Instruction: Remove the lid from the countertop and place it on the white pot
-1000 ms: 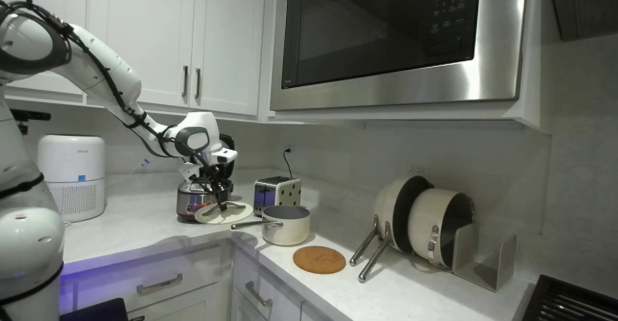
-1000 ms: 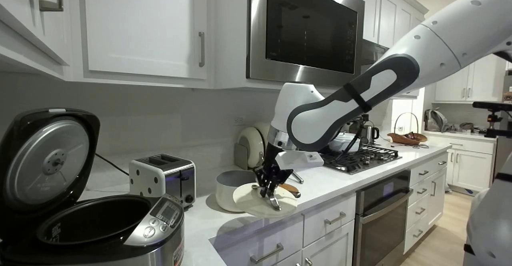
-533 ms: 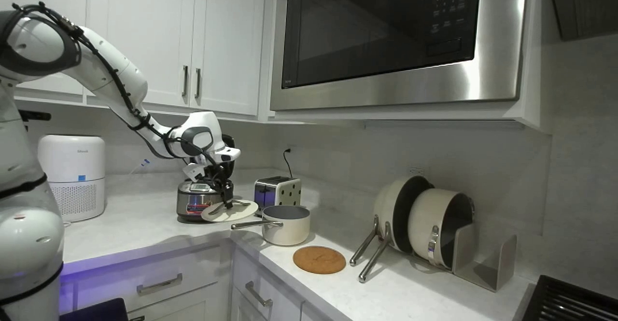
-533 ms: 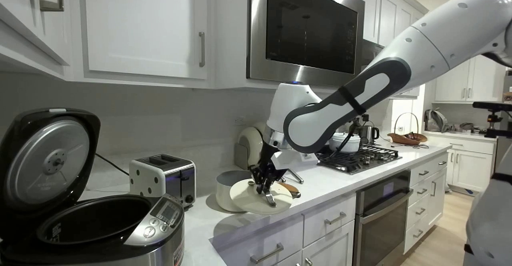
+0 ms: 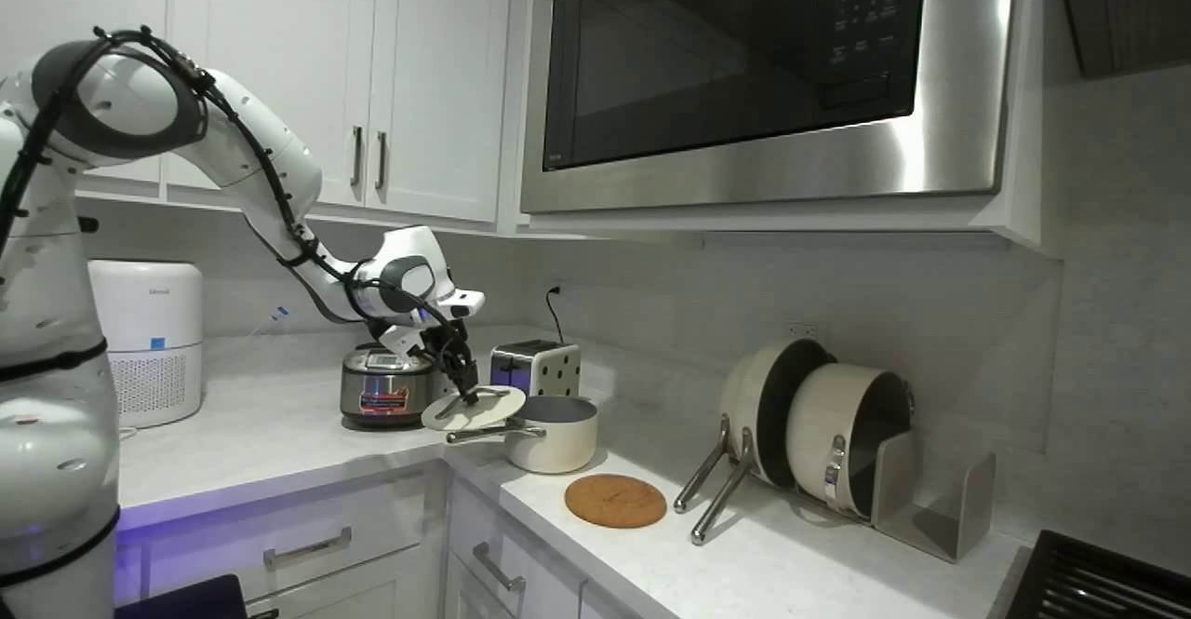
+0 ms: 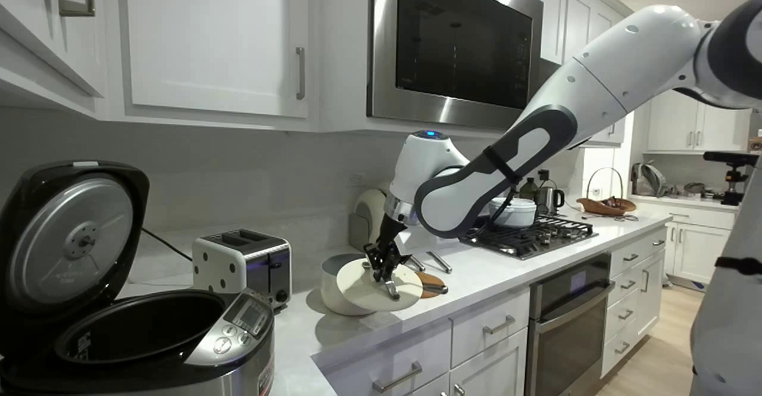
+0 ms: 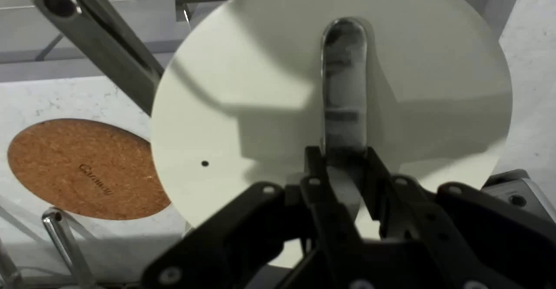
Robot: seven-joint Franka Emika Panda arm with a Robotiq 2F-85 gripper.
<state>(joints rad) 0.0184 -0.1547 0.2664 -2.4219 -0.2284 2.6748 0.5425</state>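
Next to the white pot (image 5: 554, 450), over its long handle (image 5: 484, 432), the round cream lid (image 5: 479, 412) is suspended above the countertop (image 5: 809, 563) at a tilt. The gripper (image 7: 342, 156) is clamped on the lid's metal grip (image 7: 345, 80), with the fingers (image 7: 313, 167) on both sides of it. In the wrist view, the pot's long handle emerges from under the lid's edge and points to the upper left. In both exterior views, the lid partly overlaps the pot's outline; whether they touch cannot be determined. The pot stands upright with its mouth uncovered.

Near the pot, toward the wall corner (image 5: 528, 289), stands a spotted toaster (image 5: 556, 372), apart from the pot. On the pot's opposite side, a round cork trivet (image 5: 615, 502) lies flat between the pot and two long pan handles (image 5: 722, 491). Past the pot on its handle side stands a rice cooker (image 5: 381, 384) with its hinged cover (image 6: 74, 241) raised. Farther along the trivet side of the pot, cream pans (image 5: 823, 414) stand on edge in a rack (image 5: 898, 484). Higher than the pot, a stainless microwave (image 5: 726, 70) is mounted beside the cabinets (image 5: 437, 88).

Well apart from the pot, beyond the rice cooker, stands a white appliance (image 5: 151, 340) with a perforated lower half. Beyond the rack, a cooktop (image 6: 530, 244) bears a pale pot (image 6: 515, 212); a kettle (image 6: 546, 199) and a handled basket (image 6: 607, 206) stand farther from the white pot.
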